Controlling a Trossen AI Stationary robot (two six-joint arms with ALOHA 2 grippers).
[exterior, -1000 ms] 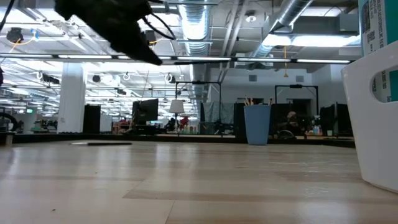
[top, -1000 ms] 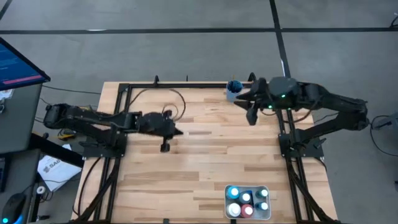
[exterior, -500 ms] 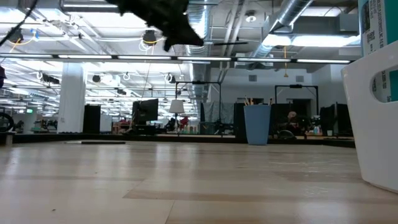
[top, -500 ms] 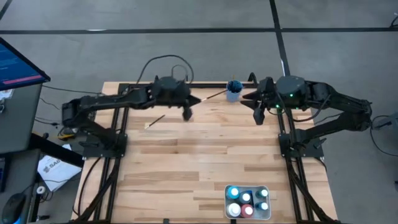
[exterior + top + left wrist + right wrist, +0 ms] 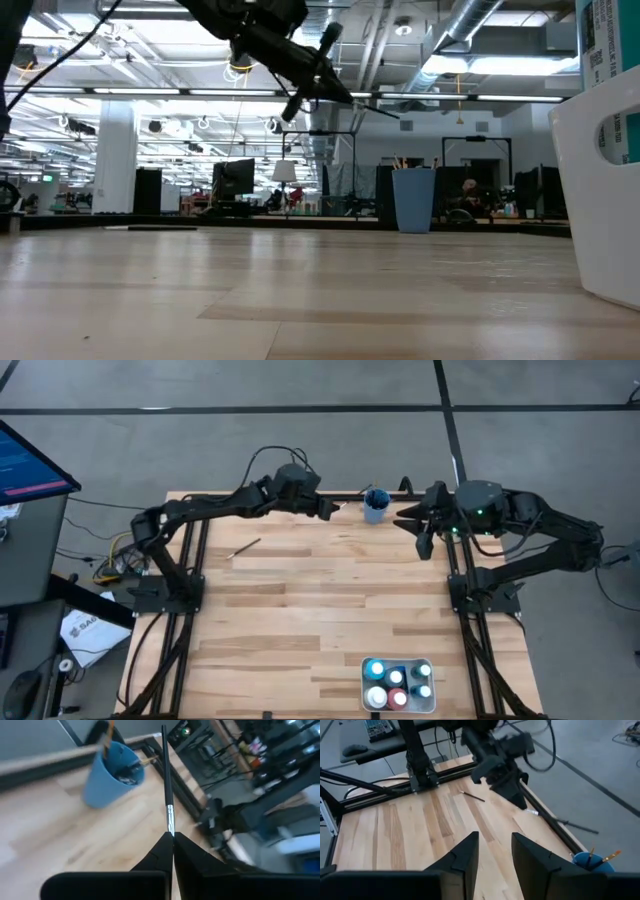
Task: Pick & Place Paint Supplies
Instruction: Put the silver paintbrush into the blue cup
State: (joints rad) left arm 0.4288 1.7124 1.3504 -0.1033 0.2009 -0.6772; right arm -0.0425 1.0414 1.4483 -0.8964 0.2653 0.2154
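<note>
Left gripper (image 5: 172, 839) clamped on a thin paintbrush (image 5: 166, 790) near its ferrule, beside the blue cup (image 5: 376, 506) at the counter's far edge. Light, stiff, slippery. Right gripper (image 5: 492, 851) fingers apart, empty.

The bench (image 5: 300, 610) is light wood with pale and darker planks. The cup (image 5: 376, 506) is blue. The tray (image 5: 399, 664) is white, and the paint bottles (image 5: 397, 684) in it show blue, red and whitish. The paintbrush (image 5: 166, 790) is black with a silver band. Both arms are black, and the floor (image 5: 300, 440) is grey.
</note>
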